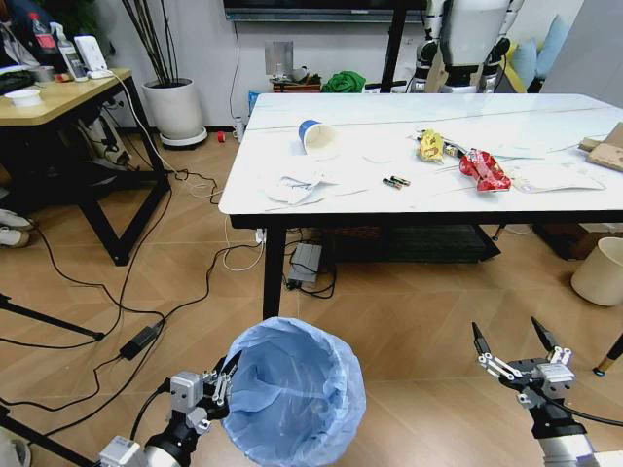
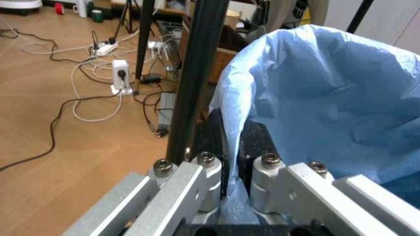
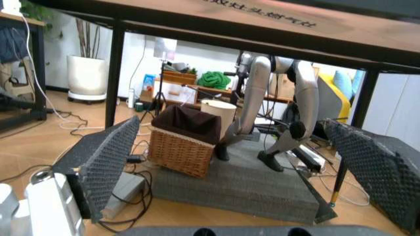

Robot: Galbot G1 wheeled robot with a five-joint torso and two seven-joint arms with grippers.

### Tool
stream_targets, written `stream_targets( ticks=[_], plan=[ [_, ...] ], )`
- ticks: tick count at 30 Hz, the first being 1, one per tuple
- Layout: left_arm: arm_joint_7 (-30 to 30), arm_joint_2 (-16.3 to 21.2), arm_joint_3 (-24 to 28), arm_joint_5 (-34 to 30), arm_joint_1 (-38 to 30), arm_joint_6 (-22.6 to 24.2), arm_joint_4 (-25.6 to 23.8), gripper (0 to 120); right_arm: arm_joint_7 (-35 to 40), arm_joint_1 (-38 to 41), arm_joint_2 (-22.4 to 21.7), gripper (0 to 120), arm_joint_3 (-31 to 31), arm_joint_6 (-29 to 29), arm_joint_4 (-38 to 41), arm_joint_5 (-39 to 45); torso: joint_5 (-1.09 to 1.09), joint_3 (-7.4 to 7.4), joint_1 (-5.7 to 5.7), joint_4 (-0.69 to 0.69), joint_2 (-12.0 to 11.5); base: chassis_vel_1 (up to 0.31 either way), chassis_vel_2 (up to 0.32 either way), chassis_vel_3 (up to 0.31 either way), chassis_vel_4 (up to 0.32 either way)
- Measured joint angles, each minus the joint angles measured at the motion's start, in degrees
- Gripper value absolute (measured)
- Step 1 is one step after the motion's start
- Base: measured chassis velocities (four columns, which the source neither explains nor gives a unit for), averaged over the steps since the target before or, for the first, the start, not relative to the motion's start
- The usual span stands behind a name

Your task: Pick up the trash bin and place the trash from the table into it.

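The trash bin [image 1: 292, 389], lined with a crinkly light-blue bag, hangs low in front of me, just before the table [image 1: 545, 122]. My left gripper [image 1: 222, 377] is shut on the bin's left rim. In the left wrist view the bag's edge [image 2: 231, 103] is pinched between the black fingers [image 2: 211, 137]. My right gripper [image 1: 514, 342] stands open and empty to the right of the bin, its pads [image 3: 108, 157] wide apart. On the table lie a blue-and-white cup [image 1: 316, 136], crumpled white paper [image 1: 297, 185], a yellow wrapper [image 1: 430, 146], a red wrapper [image 1: 484, 170], a clear packet [image 1: 550, 175] and brown cardboard [image 1: 608, 148].
A cream bin [image 1: 599, 270] stands on the floor at the right. Cables and a power brick [image 1: 141, 341] trail over the wooden floor to the left. A wooden desk [image 1: 58, 97] and a white plant pot [image 1: 178, 109] are at the far left. Under the table sits a wicker basket [image 3: 184, 142].
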Motion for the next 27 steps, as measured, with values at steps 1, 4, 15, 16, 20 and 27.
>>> stream_targets(
  ticks=[1,4,15,16,20,27],
  plan=[
    [-0.04,0.0,-0.08,-0.05,-0.05,0.07,0.06,1,0.0,0.05,-0.01,100,0.0,-0.3,0.24,0.25,0.0,0.21,0.13,0.0,0.33,0.0,0.0,0.0,0.0],
    [-0.05,0.0,-0.1,-0.06,-0.1,0.11,0.18,1,0.0,0.13,-0.11,100,0.06,-0.71,0.41,0.52,-0.01,0.53,0.37,0.0,0.88,0.0,0.0,0.0,0.0],
    [0.05,0.1,1.02,-0.15,-0.6,0.43,0.78,1,-0.11,0.15,0.41,100,0.39,-0.78,0.37,-0.21,0.0,2.23,1.19,0.0,3.41,0.0,0.0,0.0,0.0],
    [0.1,0.11,1.26,-0.15,-0.69,0.45,0.86,1,-0.23,0.1,0.59,100,0.51,-0.69,0.38,-0.37,0.0,2.43,1.32,0.0,3.74,0.0,0.0,0.0,0.0],
    [0.16,0.26,1.74,-0.14,-0.84,0.47,1.12,1,-0.51,-0.15,1.13,100,0.73,-0.41,0.46,-0.74,0.0,3.04,1.66,0.0,4.67,0.0,0.0,0.0,0.0],
    [0.11,0.43,1.75,-0.49,-1.06,0.56,1.19,1,-0.64,-0.38,1.96,100,0.95,-0.12,0.89,-1.43,0.0,3.92,2.26,0.0,6.15,0.0,0.0,0.0,0.0]
  ],
)
